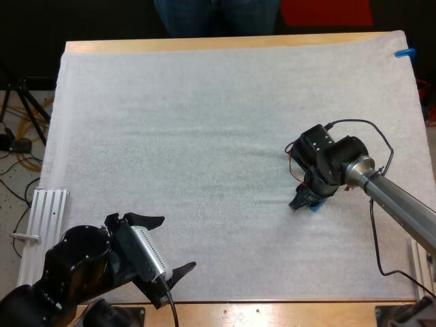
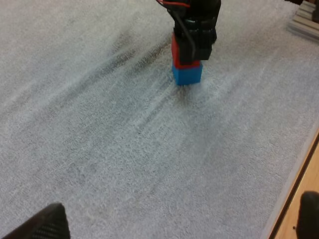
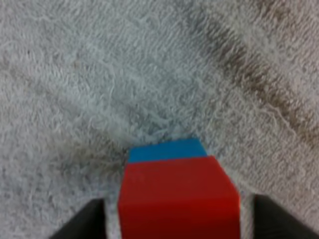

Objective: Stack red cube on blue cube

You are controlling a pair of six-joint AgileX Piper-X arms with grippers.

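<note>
Right end effector [image 1: 304, 199] released, astride red cube [image 3: 178, 199] seated on blue cube [image 3: 167, 150]. Risk: snagging on withdrawal, toppling it.

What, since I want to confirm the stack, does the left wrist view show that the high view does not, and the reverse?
Left wrist view: the red cube sits on the blue cube, seen from the side. High view: the open left hand at the near edge of the white mat, and a person's legs beyond the far side. Both: the right hand down at the cubes, some blue beneath it, and the mat.
</note>
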